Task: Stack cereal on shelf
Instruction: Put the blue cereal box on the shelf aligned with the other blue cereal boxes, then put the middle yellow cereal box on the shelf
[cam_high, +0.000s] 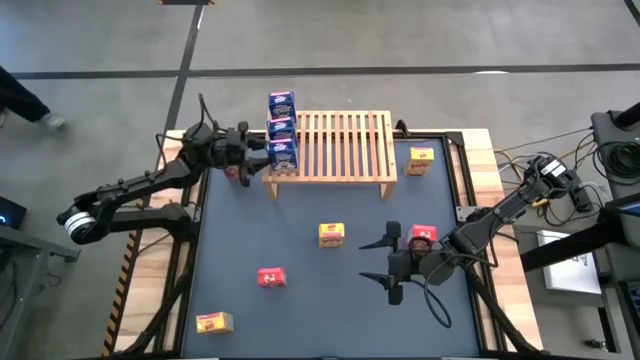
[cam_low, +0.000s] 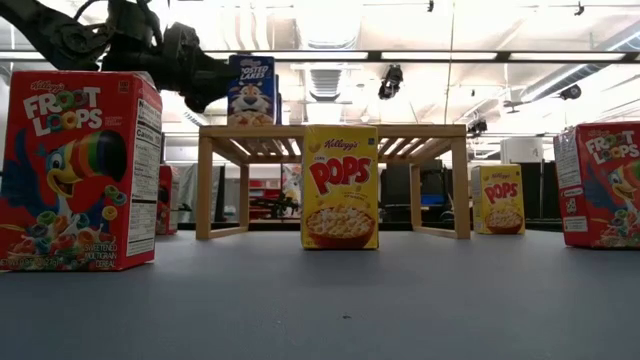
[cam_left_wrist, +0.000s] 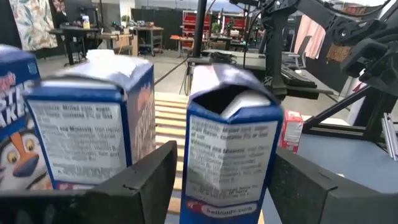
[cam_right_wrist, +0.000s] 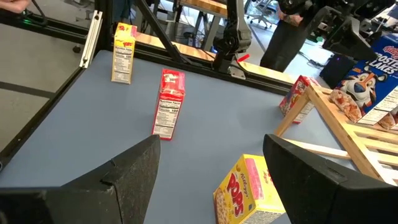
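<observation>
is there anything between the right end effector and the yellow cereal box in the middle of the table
Nothing visible. The right end effector hovers open over bare table, and the middle yellow box stands just beyond it toward the shelf. The nearest other box, a red one, sits off to the side, not in that gap.

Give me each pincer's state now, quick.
Left pincer: open around a blue cereal box on the shelf.
Right pincer: open, empty.

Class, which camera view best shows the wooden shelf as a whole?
The high view: the whole slatted shelf shows from above, with three blue boxes at its left end. The low view shows only its legs and front edge; the wrist views catch just some slats or one corner.
</observation>
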